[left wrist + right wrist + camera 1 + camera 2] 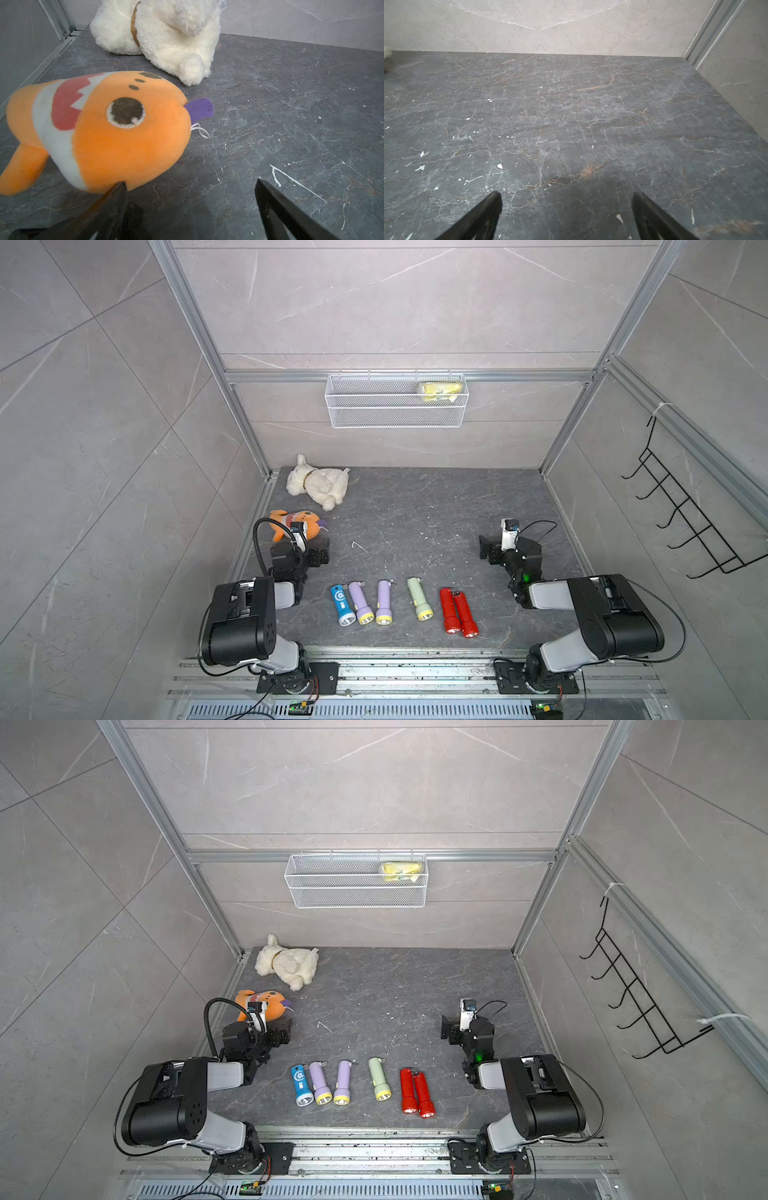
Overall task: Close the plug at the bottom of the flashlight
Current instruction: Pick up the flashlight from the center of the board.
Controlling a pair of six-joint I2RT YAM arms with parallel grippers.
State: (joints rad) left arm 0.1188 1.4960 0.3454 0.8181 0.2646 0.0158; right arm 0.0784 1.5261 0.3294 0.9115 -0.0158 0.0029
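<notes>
- Near the front edge of the tabletop [415, 510], in both top views, six flashlights are lying in a row with their lenses toward that edge: a blue flashlight [343, 605], a purple flashlight [360, 602] just beside it, a second purple flashlight [384, 602], a green flashlight [419, 598], and a red flashlight [448, 610] touching a second red flashlight [465, 616].
- Small plug parts seem to be sticking out at several far ends, but they are too small to tell which are open.
- The left gripper [321, 554] and the right gripper [483, 546] are hovering farther back, well apart from the row and holding nothing.
- In the left wrist view, the left gripper [190, 185] is showing spread jaws over bare stone, with one finger just beside the orange plush fish [104, 128]. The white plush dog [166, 35] is lying beyond it.
- In the right wrist view, the right gripper [566, 196] is showing spread jaws over bare tabletop. No flashlight is showing there.
- Risks, as I judge them:
  - The left arm may be dragging the fish along when it swings out.
  - Wide jaws may be knocking a neighbour in the tight row.
  - A round body may be rolling or sliding if the plug is pressed while nothing is bracing it.
</notes>
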